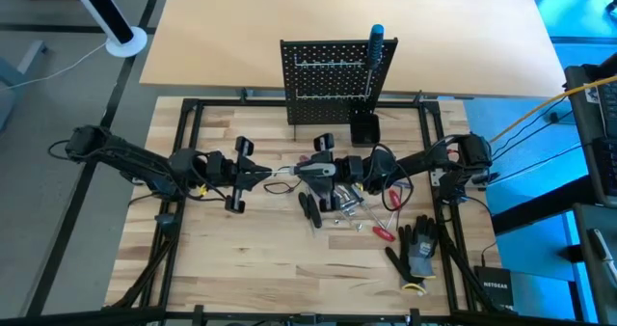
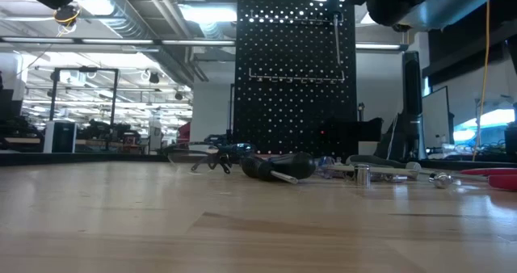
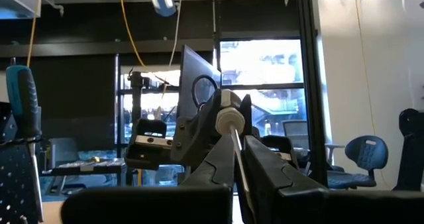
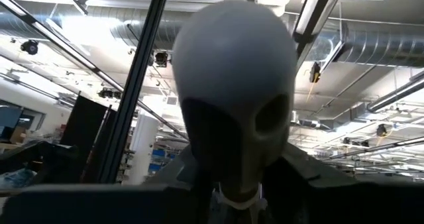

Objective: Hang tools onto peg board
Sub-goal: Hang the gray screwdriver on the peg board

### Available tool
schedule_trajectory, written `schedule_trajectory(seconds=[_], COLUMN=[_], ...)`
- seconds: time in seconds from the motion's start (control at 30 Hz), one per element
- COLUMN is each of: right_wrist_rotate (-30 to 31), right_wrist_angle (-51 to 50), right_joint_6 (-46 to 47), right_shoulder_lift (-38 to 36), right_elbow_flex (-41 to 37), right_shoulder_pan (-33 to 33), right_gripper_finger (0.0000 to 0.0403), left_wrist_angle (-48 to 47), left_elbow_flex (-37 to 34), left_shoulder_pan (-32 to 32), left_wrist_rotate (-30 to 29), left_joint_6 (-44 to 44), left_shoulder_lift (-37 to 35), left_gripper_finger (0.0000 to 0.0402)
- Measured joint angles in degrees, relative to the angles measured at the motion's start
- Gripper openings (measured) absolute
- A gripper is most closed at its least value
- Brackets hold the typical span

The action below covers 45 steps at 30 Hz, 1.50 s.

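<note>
Both end effectors, left (image 1: 273,175) and right (image 1: 323,169), seem to pinch one screwdriver (image 3: 228,121) (grey handle); uneven pulling could drop it.

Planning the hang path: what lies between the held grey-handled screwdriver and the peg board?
In the high view, bare table separates the screwdriver from the peg board; a small black cup stands aside.
</note>
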Motion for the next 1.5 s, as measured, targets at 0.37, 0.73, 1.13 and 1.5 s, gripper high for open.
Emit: schedule_trajectory(seconds=[0.37,0.73,1.13,1.5], right_wrist_rotate=[-0.9,1.3,0.4,0.1], right_wrist_angle=[0.0,-0.1,0.1,0.1], right_joint_6=[0.0,-1.2,-1.2,-1.1], right_shoulder_lift=[0.0,0.0,0.0,0.0], right_elbow_flex=[0.0,0.0,0.9,0.9], right_shoulder_pan=[0.1,0.1,0.1,0.1], right_gripper_finger=[0.0166,0.016,0.0156,0.0148], left_wrist_angle=[0.1,2.5,-0.6,2.5], left_elbow_flex=[0.0,0.0,0.0,0.0], left_shoulder_pan=[0.0,-2.6,-2.5,-4.1], left_wrist_rotate=[0.0,-0.3,-4.1,-4.2], left_joint_6=[0.4,3.7,5.6,6.6], left_shoulder_lift=[0.0,0.0,0.0,0.0], left_gripper_finger=[0.0004,0.0004,0.0004,0.0004])
